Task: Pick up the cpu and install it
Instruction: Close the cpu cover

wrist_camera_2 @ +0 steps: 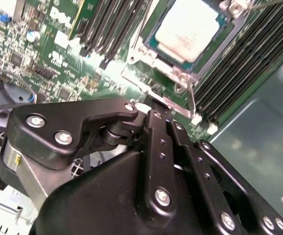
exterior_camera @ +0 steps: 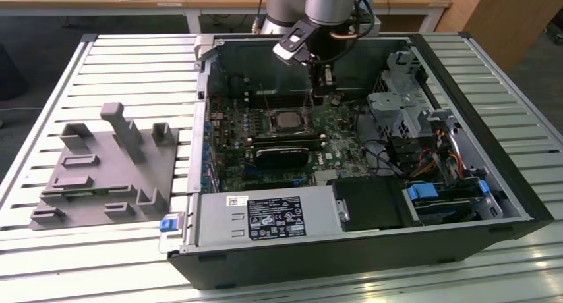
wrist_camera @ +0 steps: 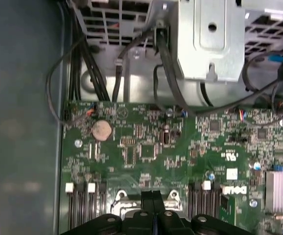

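Notably, second wrist view: cpu (wrist_camera_2: 190, 29) seated in socket (wrist_camera_2: 161, 61); first wrist view: gripper (wrist_camera: 153, 194) closed, empty, over motherboard (wrist_camera: 180, 161).

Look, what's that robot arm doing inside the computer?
The robot arm's tool hangs inside the open computer case, low over the green motherboard. Its fingers are shut with nothing between them. The cpu already lies in its socket, right beside the tool's tip. The grey tray sits outside the case, on the exterior view's left.
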You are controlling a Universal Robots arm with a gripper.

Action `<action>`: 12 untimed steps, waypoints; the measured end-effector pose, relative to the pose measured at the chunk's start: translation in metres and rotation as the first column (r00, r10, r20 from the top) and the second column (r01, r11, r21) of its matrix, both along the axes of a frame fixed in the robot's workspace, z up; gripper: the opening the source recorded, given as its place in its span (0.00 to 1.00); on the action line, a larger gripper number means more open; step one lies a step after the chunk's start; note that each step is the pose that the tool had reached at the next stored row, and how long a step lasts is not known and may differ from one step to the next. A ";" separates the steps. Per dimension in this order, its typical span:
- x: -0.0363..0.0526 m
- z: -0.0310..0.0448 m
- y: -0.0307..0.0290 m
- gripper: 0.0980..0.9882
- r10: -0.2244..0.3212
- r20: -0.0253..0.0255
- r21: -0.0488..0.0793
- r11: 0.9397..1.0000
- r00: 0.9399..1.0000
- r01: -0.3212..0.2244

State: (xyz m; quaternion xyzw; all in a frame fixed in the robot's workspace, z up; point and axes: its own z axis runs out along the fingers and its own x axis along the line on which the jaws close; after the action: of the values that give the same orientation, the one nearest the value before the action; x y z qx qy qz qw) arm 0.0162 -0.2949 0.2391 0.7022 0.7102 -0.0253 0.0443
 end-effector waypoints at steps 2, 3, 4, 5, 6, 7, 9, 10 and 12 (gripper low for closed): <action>-0.0051 -0.0006 0.0000 0.01 0.000 0.000 0.000 1.000 1.000 0.000; -0.0079 -0.0009 0.0000 0.01 0.000 0.000 0.000 1.000 1.000 0.000; -0.0103 -0.0012 0.0000 0.01 0.000 0.000 0.000 1.000 1.000 0.000; -0.0125 -0.0015 0.0000 0.01 0.000 0.000 0.000 1.000 1.000 0.000; -0.0148 -0.0020 0.0000 0.01 0.000 0.000 0.000 1.000 1.000 0.000; -0.0171 -0.0025 0.0000 0.01 0.000 0.000 0.000 1.000 1.000 0.000; -0.0208 -0.0040 0.0000 0.01 0.001 0.000 0.000 1.000 1.000 -0.001; -0.0222 -0.0051 0.0000 0.01 0.001 0.000 0.000 1.000 1.000 -0.001; -0.0250 -0.0077 0.0000 0.01 0.001 0.000 0.000 1.000 1.000 -0.001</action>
State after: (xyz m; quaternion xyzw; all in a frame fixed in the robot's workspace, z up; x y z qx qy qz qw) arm -0.0088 -0.2949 0.2314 0.7018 0.7106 -0.0254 0.0443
